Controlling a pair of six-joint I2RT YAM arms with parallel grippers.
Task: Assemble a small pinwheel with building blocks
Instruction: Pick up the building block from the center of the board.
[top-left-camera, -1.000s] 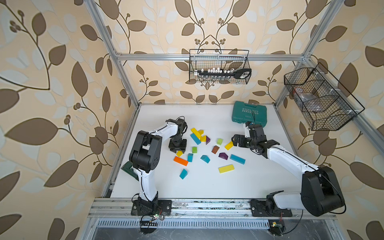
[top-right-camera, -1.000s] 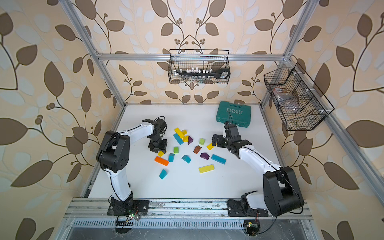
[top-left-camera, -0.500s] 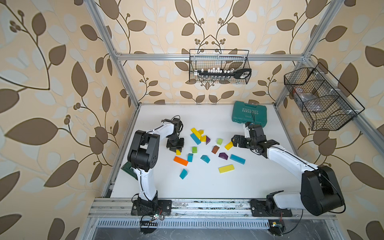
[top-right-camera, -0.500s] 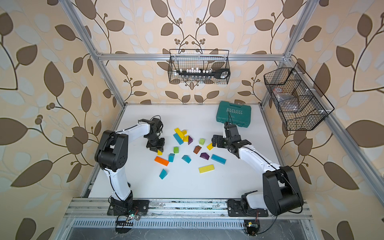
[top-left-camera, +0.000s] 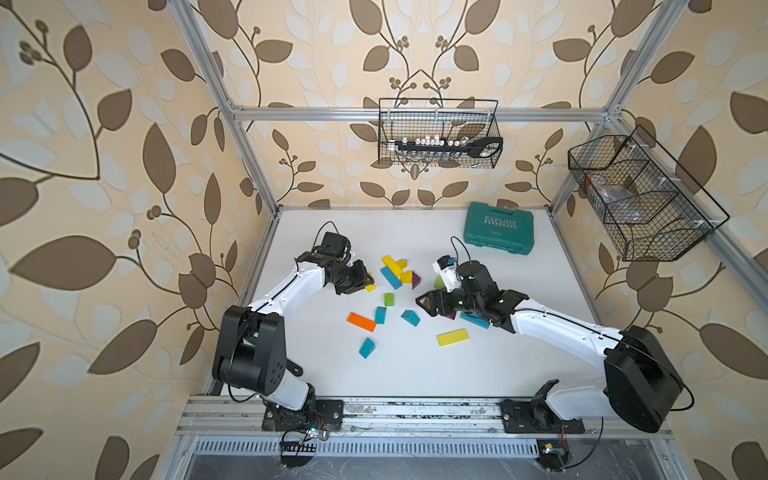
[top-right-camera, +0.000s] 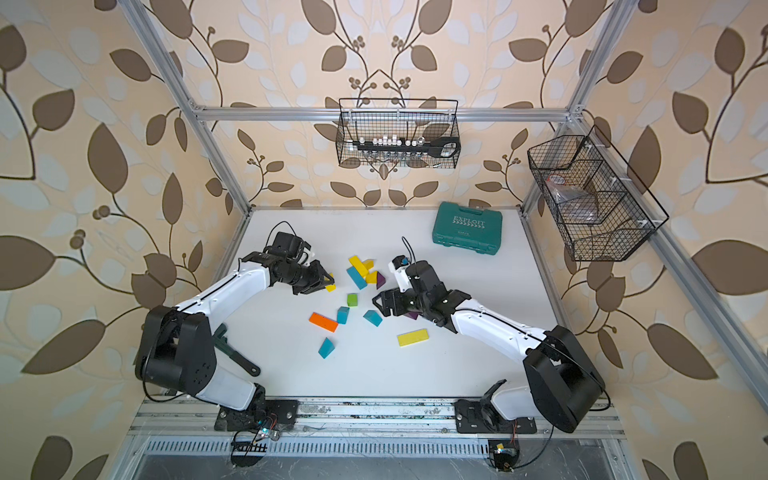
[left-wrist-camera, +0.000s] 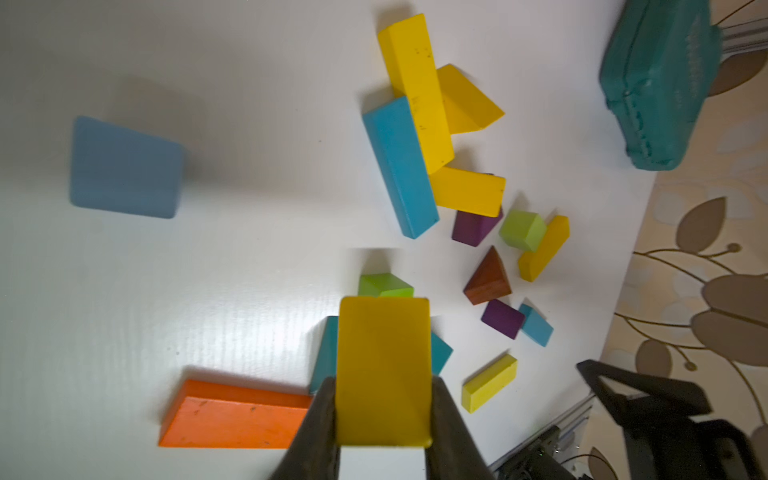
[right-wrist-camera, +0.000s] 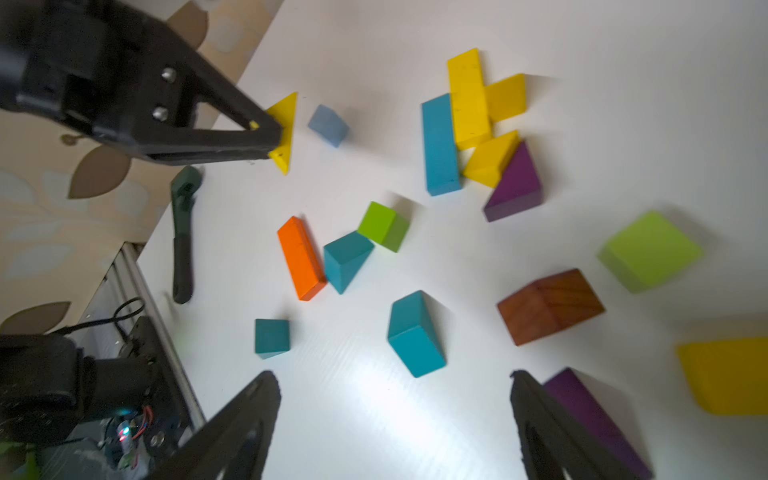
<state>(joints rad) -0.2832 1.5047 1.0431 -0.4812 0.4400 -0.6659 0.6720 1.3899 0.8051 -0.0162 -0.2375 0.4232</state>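
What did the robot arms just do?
The left gripper shut on the yellow wedge and shifted it slightly toward the back. The right gripper, open, swung toward the middle, near the brown wedge. The orange bar and the EXPLOIT case stayed put.

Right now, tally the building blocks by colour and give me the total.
yellow blocks: 6, counting the yellow wedge in the left fingers
teal blocks: 5
green blocks: 2
purple blocks: 2
brown block: 1
orange block: 1
pale-blue block: 1
Total: 18
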